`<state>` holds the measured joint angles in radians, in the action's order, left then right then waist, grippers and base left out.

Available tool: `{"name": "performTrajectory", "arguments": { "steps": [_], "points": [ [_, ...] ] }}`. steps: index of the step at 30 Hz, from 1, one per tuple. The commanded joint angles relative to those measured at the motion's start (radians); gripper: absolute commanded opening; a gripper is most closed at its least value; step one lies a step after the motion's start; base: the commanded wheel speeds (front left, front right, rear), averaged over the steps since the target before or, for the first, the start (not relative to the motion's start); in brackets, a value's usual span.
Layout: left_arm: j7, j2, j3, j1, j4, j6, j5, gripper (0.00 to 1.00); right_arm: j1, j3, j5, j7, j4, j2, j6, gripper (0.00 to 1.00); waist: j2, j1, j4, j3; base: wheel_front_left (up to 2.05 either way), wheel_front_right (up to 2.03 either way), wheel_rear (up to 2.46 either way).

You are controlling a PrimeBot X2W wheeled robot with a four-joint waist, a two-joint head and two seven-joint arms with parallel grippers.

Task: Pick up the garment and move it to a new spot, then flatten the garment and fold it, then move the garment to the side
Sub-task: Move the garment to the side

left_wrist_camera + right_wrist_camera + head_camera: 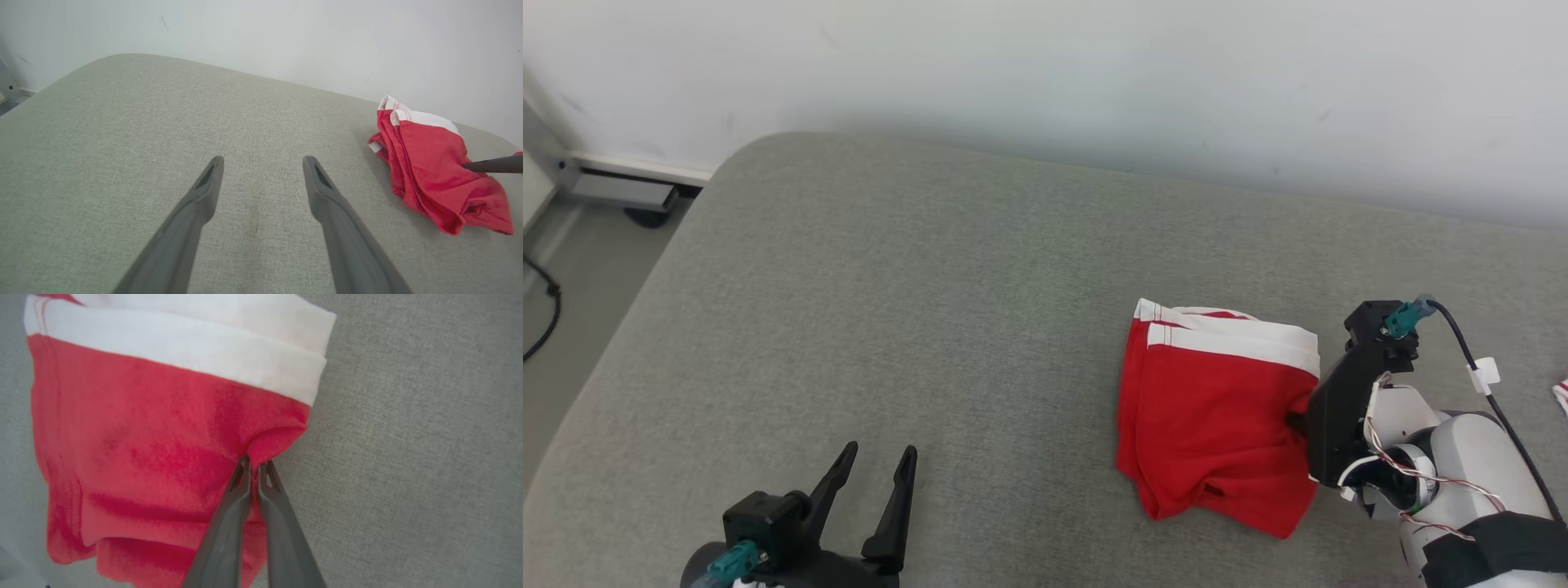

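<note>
on the cushion, toward its right half and about midway between its front and back edges, lies the garment: red shorts with a white band, doubled over in several layers and lumpy along the side nearest the cushion's front. the right gripper reaches it from the cushion's right side, its jaws pressed together on a small pucker of red cloth at the garment's edge, just below the white band. the left gripper hangs over the cushion's front left part, well apart from the garment, jaws spread wide and holding nothing.

the bite looks thin, and i cannot tell how many layers are in it. if it has only the top layer, i'd expect a lift or pull to peel that layer away and let the rest slump onto the cushion, undoing whatever fold is there. a pinch this close to the edge could also slip out once the cloth's weight comes on it. dragging low across the cushion's rough weave would likely bunch the trailing side and roll it under. with one spot held and the other arm idle, the garment would probably hang twisted, so wherever it lands on the cushion it would need smoothing over.
</note>
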<state>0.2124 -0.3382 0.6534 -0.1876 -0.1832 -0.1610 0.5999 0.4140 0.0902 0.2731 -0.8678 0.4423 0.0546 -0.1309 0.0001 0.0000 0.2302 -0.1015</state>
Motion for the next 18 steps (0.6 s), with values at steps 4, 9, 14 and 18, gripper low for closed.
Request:
{"name": "performTrajectory", "arguments": {
  "steps": [4, 9, 14, 18],
  "points": [
    [0.008, 0.001, 0.003, 0.011, -0.002, 0.001, 0.012, 1.0, -0.044, -0.023, -0.016, -0.063, -0.095, 0.049, 0.001, 0.0, -0.0001, 0.0, -0.077, 0.02, 0.0, 0.0, 0.0],
    [0.009, -0.001, 0.004, 0.008, -0.003, 0.0, 0.013, 1.0, -0.063, -0.046, -0.011, -0.102, -0.156, 0.091, 0.001, 0.0, -0.0001, 0.0, -0.126, 0.023, 0.0, 0.0, 0.0],
    [0.008, -0.003, 0.006, 0.004, -0.002, -0.001, 0.014, 1.0, -0.07, -0.092, -0.005, -0.139, -0.216, 0.159, 0.001, 0.0, -0.0001, 0.0, -0.186, 0.022, 0.0, 0.0, 0.0],
    [0.008, -0.004, 0.007, -0.004, 0.001, -0.001, 0.014, 1.0, -0.054, -0.118, 0.001, -0.157, -0.253, 0.209, 0.001, 0.0, -0.0001, 0.0, -0.232, 0.014, 0.0, 0.0, 0.0]
  ]
}}
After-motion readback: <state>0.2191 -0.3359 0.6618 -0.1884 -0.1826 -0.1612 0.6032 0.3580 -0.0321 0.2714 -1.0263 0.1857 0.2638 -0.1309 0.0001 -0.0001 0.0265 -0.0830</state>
